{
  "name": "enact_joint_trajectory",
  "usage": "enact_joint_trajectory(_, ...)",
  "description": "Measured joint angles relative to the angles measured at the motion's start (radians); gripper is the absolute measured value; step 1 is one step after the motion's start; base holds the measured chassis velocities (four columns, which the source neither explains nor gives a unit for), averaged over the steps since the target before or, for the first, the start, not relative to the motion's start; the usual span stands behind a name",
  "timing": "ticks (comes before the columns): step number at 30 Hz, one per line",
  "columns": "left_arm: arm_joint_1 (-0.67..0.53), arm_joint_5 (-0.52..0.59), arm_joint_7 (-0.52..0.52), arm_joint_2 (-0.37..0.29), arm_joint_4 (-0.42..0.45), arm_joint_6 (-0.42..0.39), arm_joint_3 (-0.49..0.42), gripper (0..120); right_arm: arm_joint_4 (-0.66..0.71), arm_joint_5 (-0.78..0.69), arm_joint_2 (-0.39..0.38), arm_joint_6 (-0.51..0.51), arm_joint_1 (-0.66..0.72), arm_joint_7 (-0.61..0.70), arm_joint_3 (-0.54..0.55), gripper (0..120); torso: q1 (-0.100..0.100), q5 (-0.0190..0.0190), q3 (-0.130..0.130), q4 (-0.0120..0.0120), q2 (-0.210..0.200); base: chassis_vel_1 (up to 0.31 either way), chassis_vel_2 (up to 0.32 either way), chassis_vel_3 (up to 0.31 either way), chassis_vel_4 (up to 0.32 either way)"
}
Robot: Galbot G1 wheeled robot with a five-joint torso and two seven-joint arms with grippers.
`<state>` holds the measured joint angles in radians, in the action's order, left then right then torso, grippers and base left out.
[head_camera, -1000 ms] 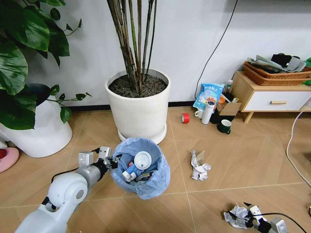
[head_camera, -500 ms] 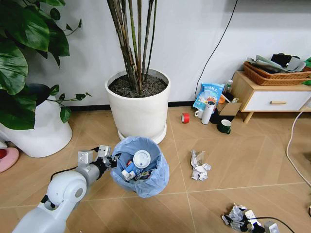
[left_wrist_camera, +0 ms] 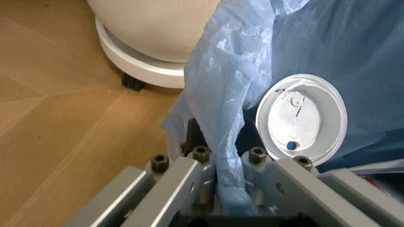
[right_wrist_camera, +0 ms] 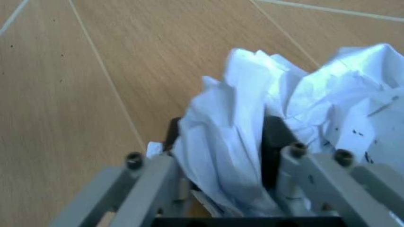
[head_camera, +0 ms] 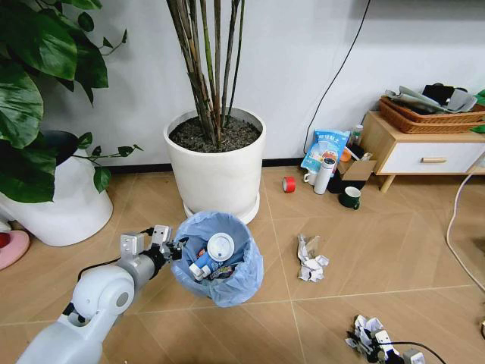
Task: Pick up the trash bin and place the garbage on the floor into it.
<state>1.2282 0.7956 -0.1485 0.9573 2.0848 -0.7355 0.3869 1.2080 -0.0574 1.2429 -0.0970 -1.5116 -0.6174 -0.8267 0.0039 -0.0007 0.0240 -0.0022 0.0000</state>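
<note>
**Bin held at its rim, paper wad pinched near the floor**

You had two large planters behind the work: a white pot of bamboo-like stalks straight behind the trash bin, and a second white pot with broad green leaves off to the left. A wooden side cabinet stood far right against the wall, with a wicker tray on top and small clutter beside it: a blue snack bag, a red tape roll and a dark mug.

The trash bin, lined with a crinkly light-blue bag, sat just in front of the bamboo planter's base, near it though the frames do not show whether they touched. You had the left gripper at the bin's left edge, its fingers pressed together on the bag-covered rim. Inside lay a white round lid, close beside that grip, and a blue-white wrapper.

Open wooden floor stretched to the right of the bin. One crumpled white paper wad lay there alone, well apart from both grippers.

At the lower right edge of the head view, the right gripper pinched another crumpled paper wad, the paper bulging up between its fingers, with bare floor around it.
</note>
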Motion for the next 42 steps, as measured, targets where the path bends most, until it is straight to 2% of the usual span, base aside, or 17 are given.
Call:
enact_joint_trajectory(6,-0.001,-0.001,-0.002,-0.003,0.003,0.000,-0.007,0,0.000,-0.008,0.010,-0.007,0.001,0.010,-0.004,0,0.000,0.0000,0.000,0.0000,0.000,0.000,0.000,0.000,0.000)
enact_joint_trajectory(11,-0.002,0.001,-0.011,-0.006,0.007,0.000,-0.015,0,0.029,-0.032,0.021,-0.009,0.002,0.039,-0.005,0,0.000,0.0001,0.000,-0.0001,0.000,0.000,0.000,0.000,0.000)
enact_joint_trajectory(15,-0.003,0.005,-0.017,-0.011,0.008,0.000,-0.018,0,0.109,-0.074,0.021,-0.003,-0.005,0.062,-0.010,0,0.000,0.0000,0.000,0.0000,0.000,0.000,0.000,0.000,0.000)
enact_joint_trajectory(18,-0.012,0.012,-0.021,-0.017,0.008,0.000,-0.026,0,0.262,-0.151,0.015,0.052,-0.023,0.095,-0.018,0,0.000,0.0001,0.000,-0.0001,0.000,0.000,0.000,0.000,0.000)
enact_joint_trajectory(19,-0.012,0.012,-0.021,-0.017,0.008,0.000,-0.026,0,0.262,-0.151,0.015,0.052,-0.023,0.095,-0.018,0,0.000,0.0001,0.000,-0.0001,0.000,0.000,0.000,0.000,0.000)
enact_joint_trajectory(23,-0.030,0.029,-0.040,-0.024,0.004,0.000,-0.054,0,0.535,-0.264,-0.022,0.139,-0.024,0.147,-0.006,0,0.000,-0.0001,0.000,-0.0001,0.000,0.000,0.000,0.000,0.000)
enact_joint_trajectory(24,-0.030,0.029,-0.040,-0.024,0.004,0.000,-0.054,0,0.535,-0.264,-0.022,0.139,-0.024,0.147,-0.006,0,0.000,-0.0001,0.000,-0.0001,0.000,0.000,0.000,0.000,0.000)
enact_joint_trajectory(26,-0.038,0.034,-0.046,-0.029,0.001,0.000,-0.071,0,0.659,-0.334,-0.058,0.191,-0.005,0.187,0.018,0,0.000,-0.0003,0.000,0.0000,0.000,0.000,0.000,0.000,0.000)
enact_joint_trajectory(28,-0.042,0.036,-0.048,-0.031,-0.001,0.000,-0.077,0,0.697,-0.359,-0.072,0.211,0.003,0.202,0.029,0,0.000,-0.0002,0.000,0.0000,0.000,0.000,0.000,0.000,0.000)
enact_joint_trajectory(30,-0.056,0.043,-0.055,-0.036,-0.009,0.000,-0.097,0,0.824,-0.433,-0.138,0.279,0.045,0.267,0.097,0,0.000,-0.0003,0.000,0.0001,0.000,0.000,0.000,0.000,0.000)
enact_joint_trajectory(31,-0.056,0.043,-0.055,-0.036,-0.009,0.000,-0.097,0,0.824,-0.433,-0.138,0.279,0.045,0.267,0.097,0,0.000,-0.0003,0.000,0.0001,0.000,0.000,0.000,0.000,0.000)
enact_joint_trajectory(35,-0.089,0.069,-0.079,-0.045,-0.019,0.000,-0.143,0,0.951,-0.540,-0.243,0.364,0.143,0.374,0.237,0,0.000,-0.0002,0.000,0.0002,0.000,0.000,0.000,0.000,0.000)
enact_joint_trajectory(36,-0.089,0.069,-0.079,-0.045,-0.019,0.000,-0.143,0,0.951,-0.540,-0.243,0.364,0.143,0.374,0.237,0,0.000,-0.0002,0.000,0.0002,0.000,0.000,0.000,0.000,0.000)
enact_joint_trajectory(38,-0.115,0.082,-0.090,-0.050,-0.026,0.000,-0.179,0,0.996,-0.633,-0.292,0.411,0.206,0.394,0.293,0,0.000,0.0002,0.000,0.0003,0.000,0.000,0.000,0.000,0.000)
enact_joint_trajectory(42,-0.154,0.101,-0.103,-0.049,-0.040,0.000,-0.219,0,1.014,-0.742,-0.359,0.435,0.267,0.396,0.356,0,0.000,0.0002,0.000,0.0002,0.000,0.000,0.000,0.000,0.000)
